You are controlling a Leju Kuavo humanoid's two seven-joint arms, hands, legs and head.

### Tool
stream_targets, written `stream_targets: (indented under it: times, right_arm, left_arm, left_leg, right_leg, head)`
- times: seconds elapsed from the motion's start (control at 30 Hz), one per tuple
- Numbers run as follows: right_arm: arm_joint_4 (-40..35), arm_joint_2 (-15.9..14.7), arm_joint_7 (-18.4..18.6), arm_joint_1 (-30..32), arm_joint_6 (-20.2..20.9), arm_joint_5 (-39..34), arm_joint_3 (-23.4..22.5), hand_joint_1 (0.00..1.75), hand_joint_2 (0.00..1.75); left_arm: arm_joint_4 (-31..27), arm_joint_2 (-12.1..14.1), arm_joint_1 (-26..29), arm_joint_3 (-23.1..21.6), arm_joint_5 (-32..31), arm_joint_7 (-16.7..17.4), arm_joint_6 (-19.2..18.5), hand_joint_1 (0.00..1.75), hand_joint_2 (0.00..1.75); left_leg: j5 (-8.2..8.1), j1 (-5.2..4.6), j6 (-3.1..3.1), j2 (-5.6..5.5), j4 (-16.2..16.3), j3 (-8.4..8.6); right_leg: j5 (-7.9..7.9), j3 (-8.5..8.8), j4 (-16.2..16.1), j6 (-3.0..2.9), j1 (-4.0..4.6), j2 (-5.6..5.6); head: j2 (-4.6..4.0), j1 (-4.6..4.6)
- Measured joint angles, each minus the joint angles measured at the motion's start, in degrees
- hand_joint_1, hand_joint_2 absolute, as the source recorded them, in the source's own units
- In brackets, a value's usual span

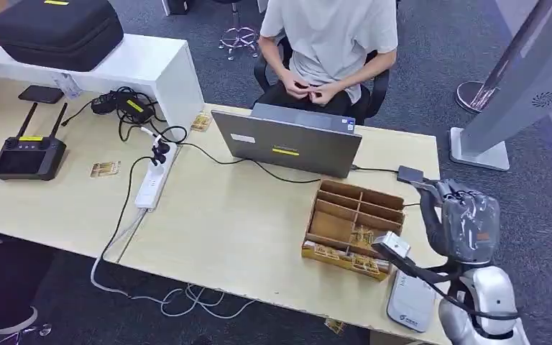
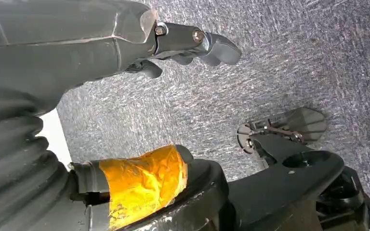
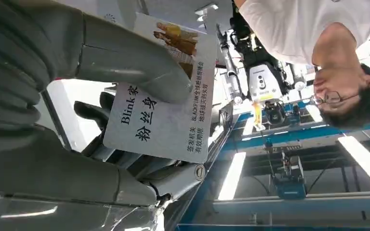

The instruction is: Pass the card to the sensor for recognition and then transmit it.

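Note:
My right hand [image 1: 466, 219] is raised above the table's right end, past the wooden card box [image 1: 334, 224]. It holds a white card [image 3: 164, 120] with printed characters and a small photo, the thumb [image 3: 125, 55] pressing on its face and the fingers behind it. A grey-white card sensor [image 1: 410, 302] lies flat at the table's front edge, just below and left of that hand. More cards [image 1: 345, 259] sit in the box's front slots. My left hand [image 2: 192, 45] hangs over grey carpet, holding nothing, fingers loosely apart.
A person [image 1: 330, 43] sits behind an open laptop [image 1: 287, 144] across the table. A power strip [image 1: 152, 183] with cables, a black controller [image 1: 27, 154] and loose cards [image 1: 105, 169] lie to the left. A grey stand [image 1: 525, 86] rises at the right.

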Motion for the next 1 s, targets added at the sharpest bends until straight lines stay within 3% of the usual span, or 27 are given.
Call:
stream_targets:
  times: [0.17, 0.33, 0.5, 1.0]
  right_arm:
    - [-1.61, -0.22, -0.55, 1.33, -0.77, 0.85, -0.31, 1.75, 1.75]
    - [-10.26, -0.39, -1.68, 11.28, -5.03, 3.10, -1.82, 1.75, 1.75]
    - [-15.52, -0.37, -2.03, 19.17, -6.65, 5.25, -3.56, 1.75, 1.75]
    - [-10.23, 3.08, -6.58, 25.21, -7.02, 5.42, -12.09, 1.75, 1.75]
  left_arm:
    - [0.00, -0.04, -0.03, 0.37, 0.37, 0.13, 0.26, 0.00, 1.75]
    - [0.00, -0.39, 0.06, 1.57, 0.87, 0.72, 1.27, 0.00, 1.75]
    - [0.00, -0.70, 0.02, 2.73, 0.87, 1.09, 1.79, 0.00, 1.75]
    - [0.00, -1.25, -0.01, 4.57, 0.31, 1.09, 2.01, 0.00, 1.75]
  left_leg:
    - [0.00, 0.00, 0.00, 0.02, 0.01, 0.03]
    - [-0.11, 0.00, 0.01, -0.13, 0.01, -0.04]
    - [-0.25, 0.00, 0.04, -0.02, -0.01, -0.03]
    - [-0.19, -0.01, 0.10, 0.02, 0.00, 0.01]
  right_leg:
    - [-0.02, 0.00, -0.01, 0.00, 0.00, -0.02]
    - [-0.14, 0.02, -0.02, 0.04, 0.00, -0.12]
    - [-0.17, -0.01, -0.04, 0.04, 0.00, -0.05]
    - [-0.13, 0.03, -0.04, 0.05, 0.00, 0.00]
  head:
    - [0.00, 0.00]
    - [0.00, 0.00]
    - [0.00, 0.00]
    - [0.00, 0.00]
